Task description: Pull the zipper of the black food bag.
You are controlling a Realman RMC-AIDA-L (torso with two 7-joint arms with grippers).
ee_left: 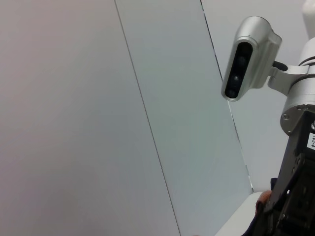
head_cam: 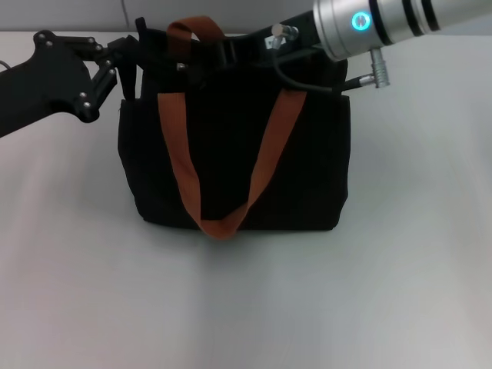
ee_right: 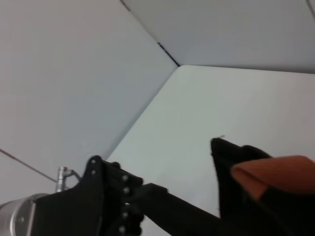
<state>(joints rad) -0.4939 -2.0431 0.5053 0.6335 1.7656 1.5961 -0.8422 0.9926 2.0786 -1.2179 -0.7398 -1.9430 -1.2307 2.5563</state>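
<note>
The black food bag (head_cam: pixel 231 169) is standing upright on the white table (head_cam: pixel 246 307), toward the table's far edge and about midway between its left and right edges. One orange-brown strap (head_cam: pixel 223 177) is hanging down the bag's near face in a long loop, and a second orange-brown strap (head_cam: pixel 196 29) is arching above the bag's top opening. The left gripper (head_cam: pixel 132 58) is reaching in from the table's left side and is meeting the top left corner of the bag, its black linkage fingers (head_cam: pixel 115 65) lying against the fabric there; whether they are pinching anything cannot be told. The right gripper (head_cam: pixel 238 48) is coming in from the table's far right corner behind a silver wrist with a lit blue ring (head_cam: pixel 360 21), and is sitting over the top of the bag near the arched strap; its fingers are lost against the black fabric, so their state cannot be told either. The zipper cannot be made out in any view. The right wrist view is showing the left arm lying against the bag's corner.
</note>
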